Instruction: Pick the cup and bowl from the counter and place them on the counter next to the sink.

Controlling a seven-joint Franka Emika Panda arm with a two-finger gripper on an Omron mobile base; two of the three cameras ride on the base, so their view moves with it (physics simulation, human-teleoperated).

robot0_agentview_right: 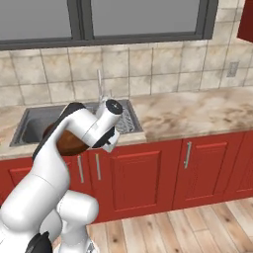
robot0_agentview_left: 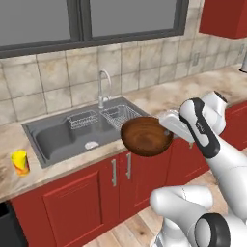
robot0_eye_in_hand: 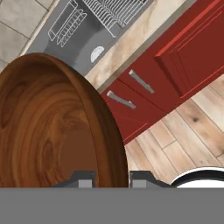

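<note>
From the left base view, the wooden bowl (robot0_agentview_left: pixel 146 136) is hanging tilted in the air before the sink (robot0_agentview_left: pixel 62 132); the yellow cup (robot0_agentview_left: pixel 20 162) is standing on the desk (robot0_agentview_left: pixel 193 91). From the right, the arm is hiding most of it. In the hand view, the jaws (robot0_eye_in_hand: pixel 112 178) are pinching its rim: rigid, light, probably slippery.
</note>
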